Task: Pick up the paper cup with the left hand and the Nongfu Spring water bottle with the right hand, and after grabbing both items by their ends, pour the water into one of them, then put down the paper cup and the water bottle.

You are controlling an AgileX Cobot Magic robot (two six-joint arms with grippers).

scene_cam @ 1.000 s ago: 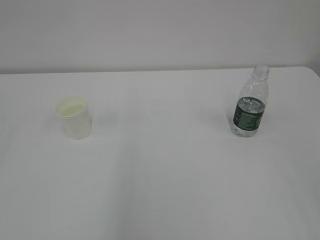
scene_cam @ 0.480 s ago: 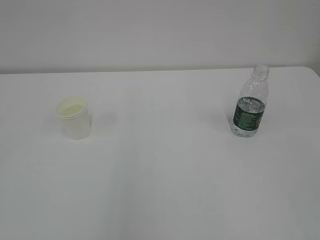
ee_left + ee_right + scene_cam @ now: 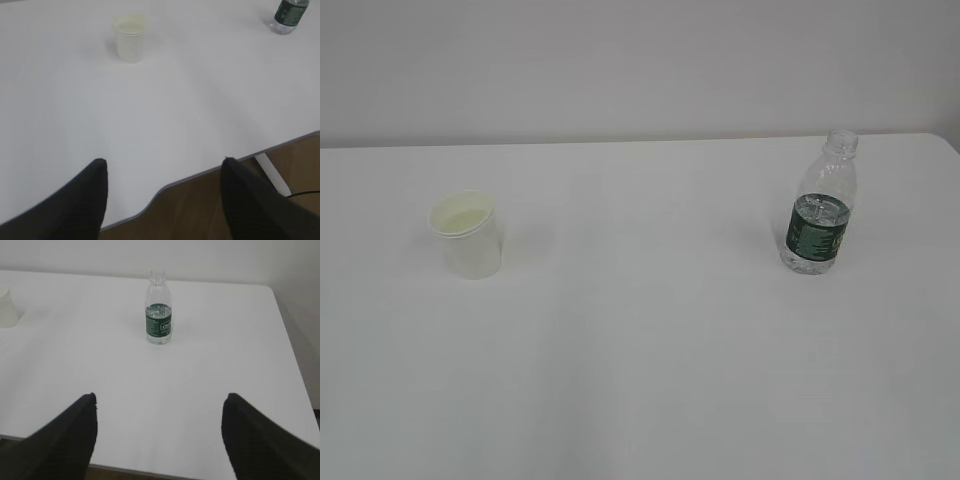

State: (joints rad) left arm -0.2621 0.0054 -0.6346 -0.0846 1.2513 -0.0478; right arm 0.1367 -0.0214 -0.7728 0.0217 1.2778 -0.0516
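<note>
**Both arms back at desk edge, nothing held**

Paper cup (image 3: 467, 235) upright on white desk (image 3: 640, 350), well ahead of left hand (image 3: 162, 200), slightly left of its centre line; jaws wide, empty. Green-labelled water bottle (image 3: 159, 309) upright, uncapped, water (image 3: 159, 335) in its lower part, well ahead of right hand (image 3: 159, 435), between its jaws' line; jaws wide, empty. Cup and bottle well apart.

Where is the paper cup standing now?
The paper cup stands on the left side of the white table, far left of the water bottle.
</note>
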